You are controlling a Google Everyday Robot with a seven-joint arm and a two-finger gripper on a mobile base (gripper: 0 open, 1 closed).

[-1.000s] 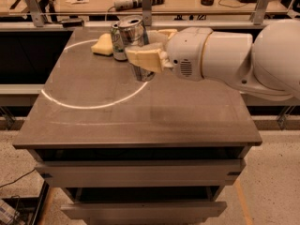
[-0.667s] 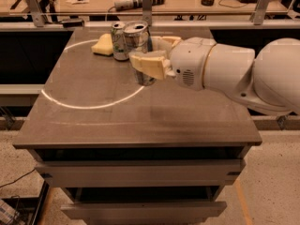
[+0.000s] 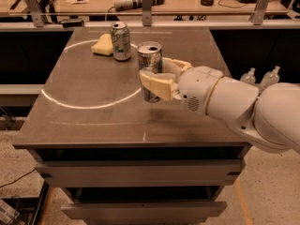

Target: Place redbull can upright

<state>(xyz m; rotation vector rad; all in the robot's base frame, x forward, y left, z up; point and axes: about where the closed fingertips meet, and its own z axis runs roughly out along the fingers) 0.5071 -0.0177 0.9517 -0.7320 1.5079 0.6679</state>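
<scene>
The redbull can (image 3: 149,60), slim and silver with an open top, hangs upright over the middle of the dark table (image 3: 93,121). My gripper (image 3: 153,73) is shut on it from the right. One cream finger (image 3: 158,85) crosses the can's front and the other (image 3: 176,65) lies behind it. The can's base hangs clear of the table. The white arm reaches in from the right edge of the view.
A wider white-and-green can (image 3: 121,41) stands upright at the back left, with a yellow sponge (image 3: 102,45) lying beside it. A bright arc of light (image 3: 89,106) crosses the tabletop. A workbench (image 3: 154,3) with tools runs behind the table.
My gripper has carried the redbull can away from the white-and-green can, toward the front and right of the table. The other can and the sponge have not moved.
</scene>
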